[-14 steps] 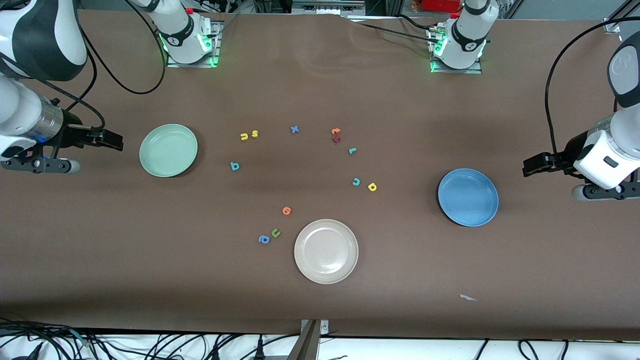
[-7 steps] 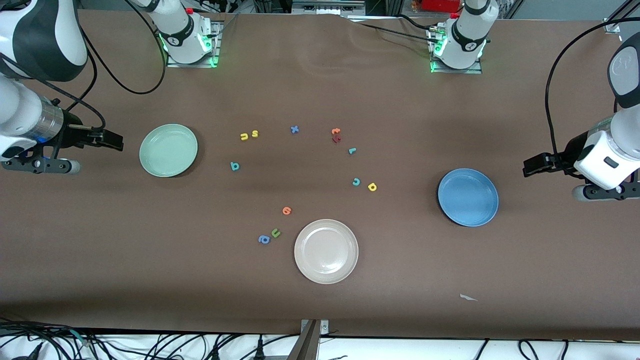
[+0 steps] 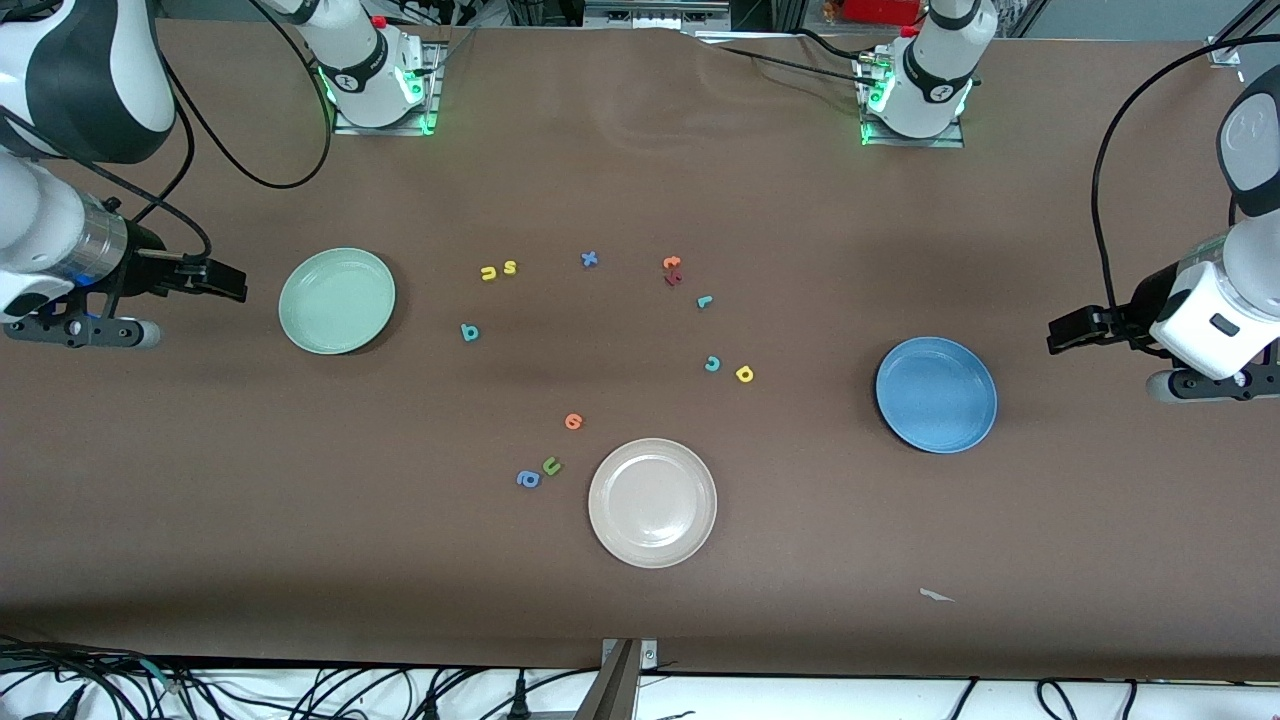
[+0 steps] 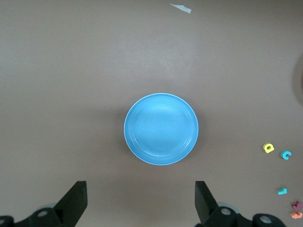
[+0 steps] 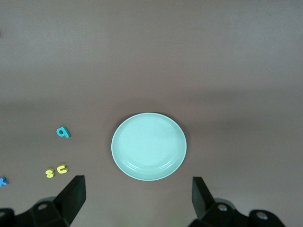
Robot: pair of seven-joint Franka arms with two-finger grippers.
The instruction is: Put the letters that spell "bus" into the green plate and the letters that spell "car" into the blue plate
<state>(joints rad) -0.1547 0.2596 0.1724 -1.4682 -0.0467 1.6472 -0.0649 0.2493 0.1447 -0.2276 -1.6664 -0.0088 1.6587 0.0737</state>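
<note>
Both arms are parked out at the ends of the tabletop, nothing held. The right gripper [image 3: 228, 281] hangs over the bare brown table at its own end with its jaws wide apart, and the green plate [image 3: 337, 300] sits just past its fingertips toward the middle. In the right wrist view that plate [image 5: 149, 146] lies centred between the two dark fingers [image 5: 71, 196], empty.

Same on the left arm's end: the left gripper [image 3: 1066, 328] hovers over the table edge area, jaws spread, with the blue plate [image 3: 936, 393] a bit further in toward the centre. In the left wrist view it [image 4: 161, 128] is framed between the fingers [image 4: 75, 198], also empty.

The letters are all flat on the table in the middle stretch, well apart from either gripper:
- yellow "u" [image 3: 488, 272] and yellow "s" [image 3: 510, 266] side by side, touching or nearly
- teal "b" [image 3: 469, 331] nearer the front camera than those two
- teal "r" [image 3: 705, 300], then teal "c" [image 3: 712, 364] right beside yellow "a" [image 3: 744, 374], on the blue plate's side

Too small to say which way each one points.

Extras: a blue "x" [image 3: 589, 259], an orange letter [image 3: 672, 263] touching a dark red one [image 3: 673, 278], another orange letter [image 3: 573, 421], a green "u" [image 3: 551, 465] beside a blue "a" [image 3: 527, 479], and a cream-white plate [image 3: 652, 502] toward the front edge.
</note>
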